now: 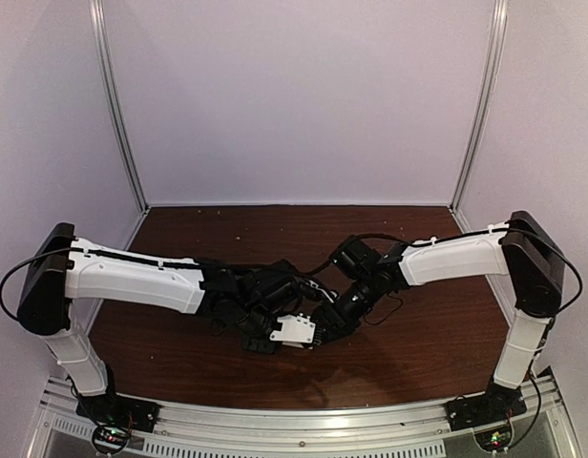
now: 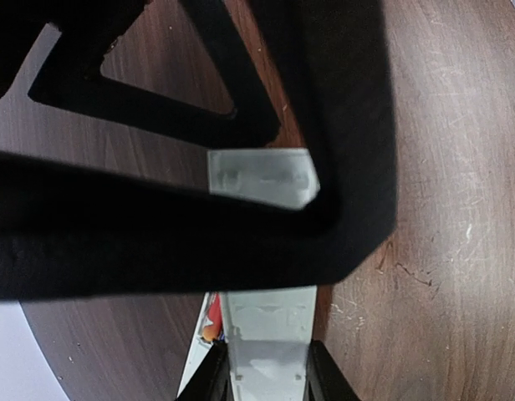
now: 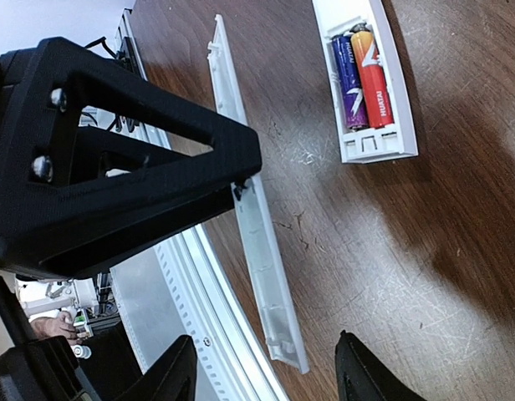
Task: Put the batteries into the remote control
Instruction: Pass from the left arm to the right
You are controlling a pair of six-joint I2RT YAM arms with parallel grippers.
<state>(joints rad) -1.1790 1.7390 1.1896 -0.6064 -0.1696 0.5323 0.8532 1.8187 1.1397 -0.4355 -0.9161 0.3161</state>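
The white remote control [image 3: 370, 146] lies on the wood table with its slot facing up. A blue-purple battery [image 3: 348, 79] and a red-orange battery [image 3: 373, 79] sit side by side in it. Beside it runs the thin white cover strip [image 3: 257, 242]. My left gripper [image 2: 267, 372] is shut on that strip [image 2: 266, 334]; its black finger [image 3: 157, 142] crosses the strip in the right wrist view. My right gripper [image 3: 270, 372] is open, its jaws on either side of the strip's near end without touching it. Its black finger [image 2: 349, 167] fills much of the left wrist view.
An aluminium rail [image 3: 182, 309] runs along the table's near edge, close to the strip's end. In the top view both arms meet over the middle of the brown table [image 1: 418, 353]. Pale walls enclose the table on three sides.
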